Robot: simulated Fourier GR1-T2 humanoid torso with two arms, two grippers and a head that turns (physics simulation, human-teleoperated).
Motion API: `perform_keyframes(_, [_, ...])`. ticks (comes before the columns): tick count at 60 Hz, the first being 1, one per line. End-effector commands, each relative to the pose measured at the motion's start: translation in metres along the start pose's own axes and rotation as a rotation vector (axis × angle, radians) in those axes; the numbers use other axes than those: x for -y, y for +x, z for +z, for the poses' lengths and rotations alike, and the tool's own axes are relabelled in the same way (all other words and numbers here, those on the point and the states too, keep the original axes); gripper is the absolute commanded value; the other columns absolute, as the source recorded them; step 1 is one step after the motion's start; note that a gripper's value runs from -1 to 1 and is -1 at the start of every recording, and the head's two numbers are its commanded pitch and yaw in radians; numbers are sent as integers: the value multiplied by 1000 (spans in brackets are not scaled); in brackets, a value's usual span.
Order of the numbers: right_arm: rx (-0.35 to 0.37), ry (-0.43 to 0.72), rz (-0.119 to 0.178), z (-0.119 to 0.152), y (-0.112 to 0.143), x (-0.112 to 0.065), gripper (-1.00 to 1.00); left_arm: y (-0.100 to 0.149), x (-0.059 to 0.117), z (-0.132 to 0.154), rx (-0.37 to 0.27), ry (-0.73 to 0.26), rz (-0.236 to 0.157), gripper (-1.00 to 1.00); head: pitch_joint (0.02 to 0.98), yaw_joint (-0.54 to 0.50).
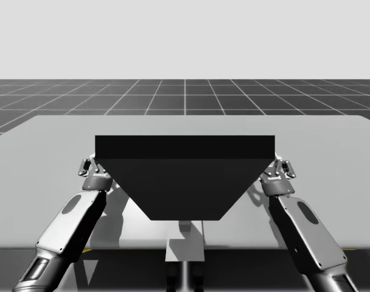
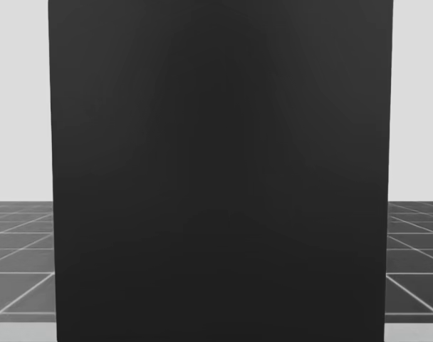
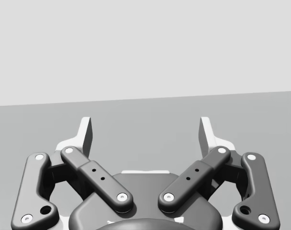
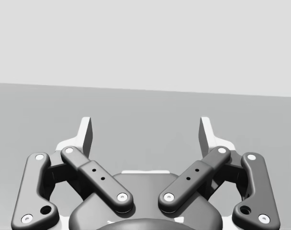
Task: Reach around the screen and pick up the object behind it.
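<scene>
Two wide-open grippers flank a flat matt-black screen (image 1: pixel 185 176)

Seen from the high view, the screen stands upright at the middle of the broad pale-grey table (image 1: pixel 51 140). Its dark face is turned toward me and its top edge runs level from 9 o'clock to 3 o'clock. My left gripper (image 1: pixel 87 165), a two-finger metal pincer on a grey-and-white arm, sits just beside the screen at its 9 o'clock edge. That arm comes in from 7 o'clock. My right gripper (image 1: pixel 282 165), its twin, sits just beside the 3 o'clock edge, with its arm coming in from 5 o'clock. Whether either pincer touches the panel, I cannot tell. Beyond the table, at 12 o'clock, lies a dark floor ruled with pale grid lines (image 1: pixel 185 97).

From the head view the screen (image 2: pixel 216 171) stands square in front, with strips of the gridded floor (image 2: pixel 17 242) at 9 and 3 o'clock of it.

In the left wrist view the left gripper (image 3: pixel 145 125) is spread wide. Its pale fingers (image 3: pixel 85 134) are well apart, with bare table (image 3: pixel 40 124) between and ahead of them. The right wrist view tells the same of the right gripper (image 4: pixel 145 125): fingers (image 4: pixel 206 134) far apart, holding nothing, grey table (image 4: pixel 40 115) ahead.

The object to be picked up is hidden behind the screen; where it lies on the far side, I cannot tell.
</scene>
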Motion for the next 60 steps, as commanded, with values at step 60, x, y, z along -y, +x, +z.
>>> perform_keyframes(60, [-105,682,-95,45,26,-15,-1000,35,-16,51,-124,-615,96,-1000,77,-9])
